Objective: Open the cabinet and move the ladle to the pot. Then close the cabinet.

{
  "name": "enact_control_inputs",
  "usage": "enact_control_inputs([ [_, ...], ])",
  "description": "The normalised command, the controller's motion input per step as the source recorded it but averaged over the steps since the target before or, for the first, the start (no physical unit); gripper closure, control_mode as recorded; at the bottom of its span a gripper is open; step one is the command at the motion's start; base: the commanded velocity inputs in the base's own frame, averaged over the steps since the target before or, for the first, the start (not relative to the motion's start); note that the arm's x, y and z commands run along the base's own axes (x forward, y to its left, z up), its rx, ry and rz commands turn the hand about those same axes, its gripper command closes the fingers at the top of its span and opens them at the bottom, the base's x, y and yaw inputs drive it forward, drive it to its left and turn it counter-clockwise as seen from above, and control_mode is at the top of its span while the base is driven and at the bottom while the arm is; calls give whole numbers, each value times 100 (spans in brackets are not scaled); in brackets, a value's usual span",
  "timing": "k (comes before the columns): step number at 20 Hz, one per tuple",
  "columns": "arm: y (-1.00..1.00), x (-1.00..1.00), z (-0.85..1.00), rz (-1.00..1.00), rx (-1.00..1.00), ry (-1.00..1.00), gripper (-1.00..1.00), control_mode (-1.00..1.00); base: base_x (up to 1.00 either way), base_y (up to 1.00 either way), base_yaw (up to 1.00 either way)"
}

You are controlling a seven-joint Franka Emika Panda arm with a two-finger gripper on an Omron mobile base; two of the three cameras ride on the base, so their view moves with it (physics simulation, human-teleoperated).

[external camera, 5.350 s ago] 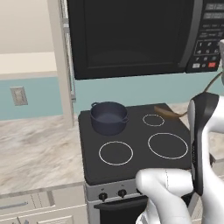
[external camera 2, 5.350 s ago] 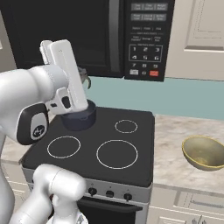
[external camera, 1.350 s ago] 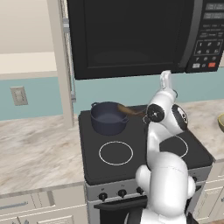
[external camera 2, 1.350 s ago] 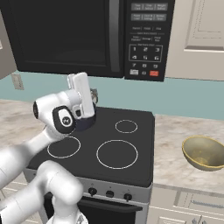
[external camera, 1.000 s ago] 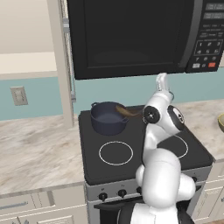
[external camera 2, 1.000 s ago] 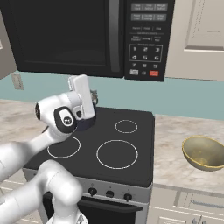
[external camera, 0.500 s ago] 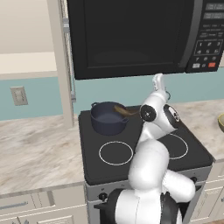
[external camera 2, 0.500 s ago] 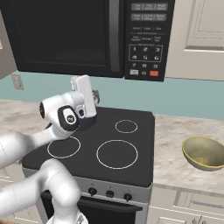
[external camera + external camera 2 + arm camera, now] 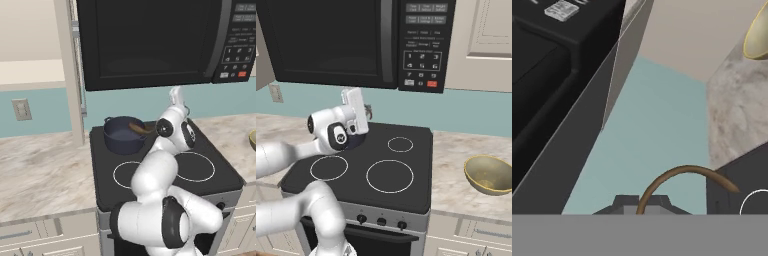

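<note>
Two base views flanking stovetop (image 9: 165,170), hand view facing wall (image 9: 657,135)

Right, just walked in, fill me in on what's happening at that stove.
The white robot arm is reaching over the black stove with a brown ladle pinched in its shut fingers. The ladle's bowl sits over the small dark pot on the back left burner, so the drop-off is about done but not released. A tall beige cabinet door left of the microwave appears to stand open. A yellow bowl rests on the counter to the right.
</note>
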Motion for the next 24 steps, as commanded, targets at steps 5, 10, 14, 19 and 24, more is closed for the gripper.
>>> enact_control_inputs([
  [5, 5, 21, -12, 0, 0, 7, 100, -100, 0, 0, 0],
  [10, 6, 16, -4, 0, 0, 4, 100, -100, 0, 0, 0],
  [14, 2, 15, 0, 0, 0, 6, 100, -100, 0, 0, 0],
  [19, 4, 15, 0, 0, 0, 8, 100, -100, 0, 0, 0],
  [24, 7, 23, -1, 0, 0, 5, 100, -100, 0, 0, 0],
])
